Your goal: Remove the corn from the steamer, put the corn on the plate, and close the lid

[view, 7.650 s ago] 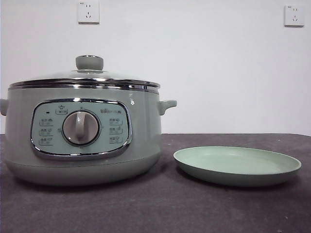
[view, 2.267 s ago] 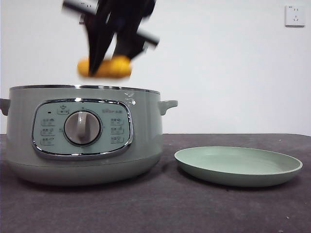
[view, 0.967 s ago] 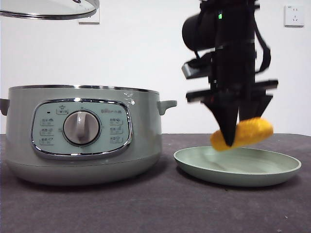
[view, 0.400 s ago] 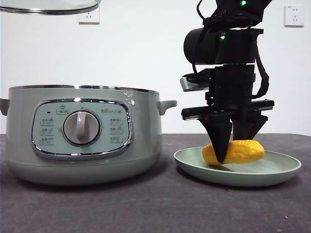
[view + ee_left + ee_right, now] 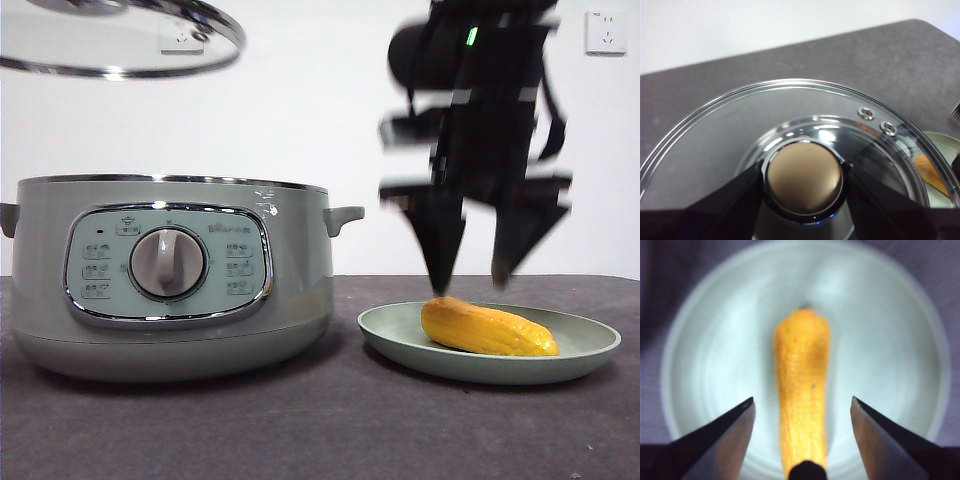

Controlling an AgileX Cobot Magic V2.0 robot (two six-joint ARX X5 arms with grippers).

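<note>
Corn [image 5: 488, 329] is lying flat in the plate [image 5: 590, 352], with the right gripper [image 5: 468, 272] spread wide just above it and holding nothing. What matters next is the lid [image 5: 120, 42]: the left gripper [image 5: 802, 180] is clamped on its knob, holding it up roughly over the open steamer [image 5: 170, 275] on the desk [image 5: 320, 430], so I'd guess it mostly just needs to come down.

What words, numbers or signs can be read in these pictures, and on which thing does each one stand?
None can be read with certainty.
Steamer control panel: small labels beside the dial and a short brand mark at its upper right, all too small and blurred to quote.
Lid, corn, plate: no text visible.
Wall sockets: no readable marking.
</note>
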